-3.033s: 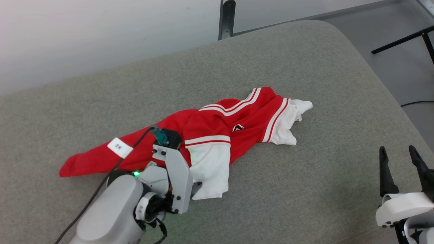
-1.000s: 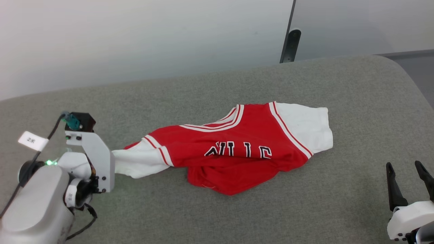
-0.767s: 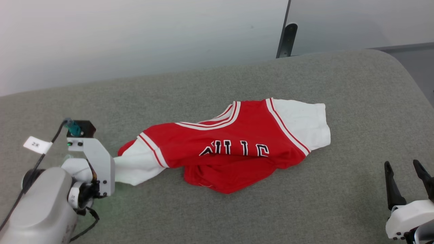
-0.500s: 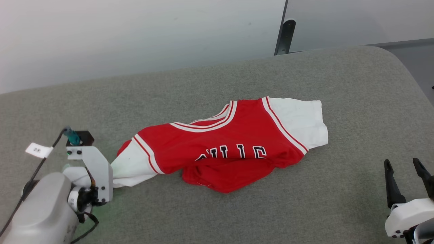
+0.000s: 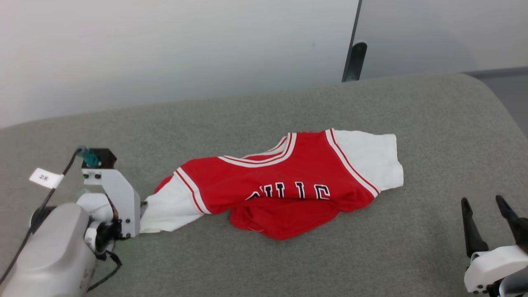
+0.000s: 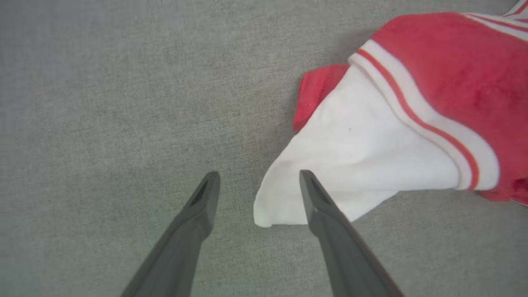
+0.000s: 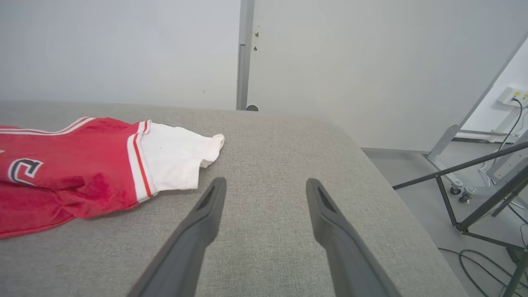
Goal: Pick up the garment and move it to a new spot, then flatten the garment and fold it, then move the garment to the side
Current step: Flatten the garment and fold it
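Garment [image 5: 288, 185]: laid crumpled, centre.
Left pincer [image 6: 259, 175]: held apart, empty, at white sleeve [image 6: 363, 165].
Right pincer [image 7: 266, 181]: held apart, empty.

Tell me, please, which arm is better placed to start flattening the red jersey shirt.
Left, probably: the open left gripper is at the white sleeve of the red jersey shirt; the right gripper stands apart.

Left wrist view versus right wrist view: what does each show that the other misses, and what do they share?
Left wrist: the open left gripper, a white sleeve lying loose by its fingers. Right wrist: the open right gripper, the other white sleeve, a chest letter, a wall post, a black stand on the floor. Both: the red garment on the grey cushion.
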### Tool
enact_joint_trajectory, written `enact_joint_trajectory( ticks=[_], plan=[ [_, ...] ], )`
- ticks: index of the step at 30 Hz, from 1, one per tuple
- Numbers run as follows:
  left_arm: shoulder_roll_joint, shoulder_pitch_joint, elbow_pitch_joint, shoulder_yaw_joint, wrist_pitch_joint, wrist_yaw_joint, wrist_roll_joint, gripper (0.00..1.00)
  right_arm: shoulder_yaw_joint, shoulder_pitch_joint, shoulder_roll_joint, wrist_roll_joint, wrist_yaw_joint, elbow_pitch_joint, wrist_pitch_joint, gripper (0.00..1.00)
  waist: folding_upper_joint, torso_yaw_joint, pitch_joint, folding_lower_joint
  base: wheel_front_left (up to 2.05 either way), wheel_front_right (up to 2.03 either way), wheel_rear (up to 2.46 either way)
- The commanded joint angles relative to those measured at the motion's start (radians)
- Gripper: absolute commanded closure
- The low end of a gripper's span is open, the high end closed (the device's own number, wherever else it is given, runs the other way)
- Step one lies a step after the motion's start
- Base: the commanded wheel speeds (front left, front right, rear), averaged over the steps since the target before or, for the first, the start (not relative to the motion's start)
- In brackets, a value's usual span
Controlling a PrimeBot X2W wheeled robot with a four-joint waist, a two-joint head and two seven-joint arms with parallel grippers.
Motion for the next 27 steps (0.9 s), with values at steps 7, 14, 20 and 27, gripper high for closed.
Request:
enact_joint_trajectory(
  ticks=[7,14,20,27],
  plan=[
    [0.009,0.047,-0.089,0.016,-0.075,-0.001,-0.013,0.0,0.004,0.033,-0.016,-0.003,-0.001,-0.078,-0.047,0.0,0.0,0.03,-0.065,0.0,0.0,0.0,0.0],
    [0.014,0.093,-0.148,0.023,-0.064,-0.006,-0.042,0.0,-0.016,0.03,-0.011,-0.046,-0.001,-0.165,-0.108,0.0,0.0,0.043,-0.071,0.0,0.0,0.0,0.0],
    [0.01,0.074,-0.136,0.039,-0.021,-0.009,-0.083,0.0,-0.009,-0.018,-0.027,-0.053,-0.001,-0.236,-0.096,0.0,0.0,0.032,-0.028,0.0,0.0,0.0,0.0],
    [0.02,0.005,-0.083,0.038,0.038,-0.017,-0.094,0.0,0.001,-0.093,-0.051,-0.041,-0.001,-0.282,-0.078,0.0,0.0,0.01,0.069,0.0,0.0,0.0,0.0]
  ],
)
